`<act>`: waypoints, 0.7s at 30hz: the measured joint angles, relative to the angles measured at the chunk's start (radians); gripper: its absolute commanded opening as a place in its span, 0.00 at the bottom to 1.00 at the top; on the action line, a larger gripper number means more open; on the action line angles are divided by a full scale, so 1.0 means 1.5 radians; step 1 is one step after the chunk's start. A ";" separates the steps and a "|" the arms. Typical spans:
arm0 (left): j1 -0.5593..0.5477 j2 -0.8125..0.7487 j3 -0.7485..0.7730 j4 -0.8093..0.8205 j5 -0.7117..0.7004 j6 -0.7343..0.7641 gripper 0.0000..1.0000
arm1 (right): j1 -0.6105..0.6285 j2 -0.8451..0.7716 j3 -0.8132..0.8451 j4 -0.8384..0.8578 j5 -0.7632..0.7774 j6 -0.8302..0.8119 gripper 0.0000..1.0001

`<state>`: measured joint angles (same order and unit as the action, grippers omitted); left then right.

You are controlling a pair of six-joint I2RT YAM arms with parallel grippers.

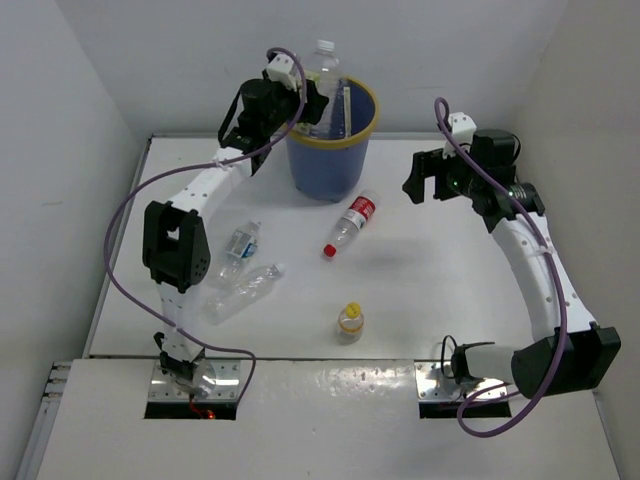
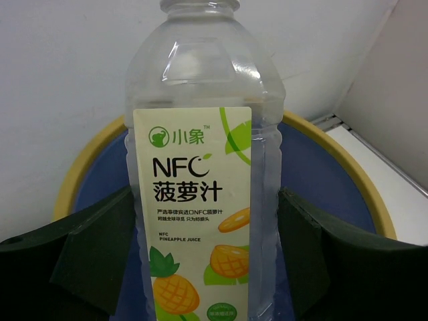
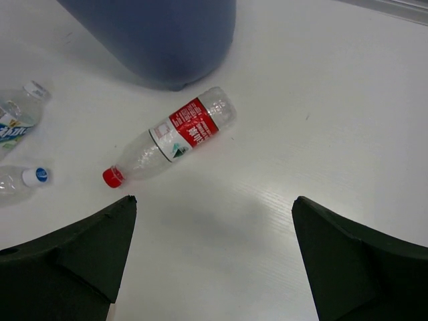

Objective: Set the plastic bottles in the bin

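Note:
A clear bottle with a yellow-green pineapple label point(image 2: 200, 200) stands upright over the blue bin with the yellow rim point(image 2: 334, 144). My left gripper point(image 2: 204, 254) is shut on its sides. From above, its white cap end point(image 1: 325, 55) pokes up beside the left gripper point(image 1: 310, 100) at the bin point(image 1: 330, 165). A red-capped, red-labelled bottle point(image 1: 353, 220) lies in front of the bin. My right gripper point(image 1: 425, 178) hovers open to its right, with only bare table between its fingers point(image 3: 214, 214); the red-labelled bottle point(image 3: 174, 137) lies ahead of them.
Left of centre lie a blue-labelled bottle point(image 1: 240, 248) and a clear bottle with a blue cap point(image 1: 245, 290). A short yellow-capped bottle point(image 1: 350, 320) stands near the front. White walls close in the table at the back and both sides.

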<state>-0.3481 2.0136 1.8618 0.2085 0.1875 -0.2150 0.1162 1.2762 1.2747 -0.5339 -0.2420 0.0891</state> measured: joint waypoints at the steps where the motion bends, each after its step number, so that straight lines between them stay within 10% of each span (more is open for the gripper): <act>1: 0.000 -0.002 -0.010 0.011 0.004 0.000 0.50 | -0.003 -0.002 -0.004 0.000 -0.003 0.000 0.96; 4: 0.000 -0.011 -0.043 0.034 0.020 -0.003 1.00 | -0.007 -0.004 -0.010 -0.003 -0.010 0.001 0.96; 21: 0.073 -0.145 0.071 -0.021 0.043 -0.011 1.00 | 0.003 0.004 -0.054 -0.021 -0.077 -0.069 0.80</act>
<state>-0.2390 1.7958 1.9690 0.1768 0.2527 -0.2317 0.1204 1.2827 1.1931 -0.5655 -0.3573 -0.0151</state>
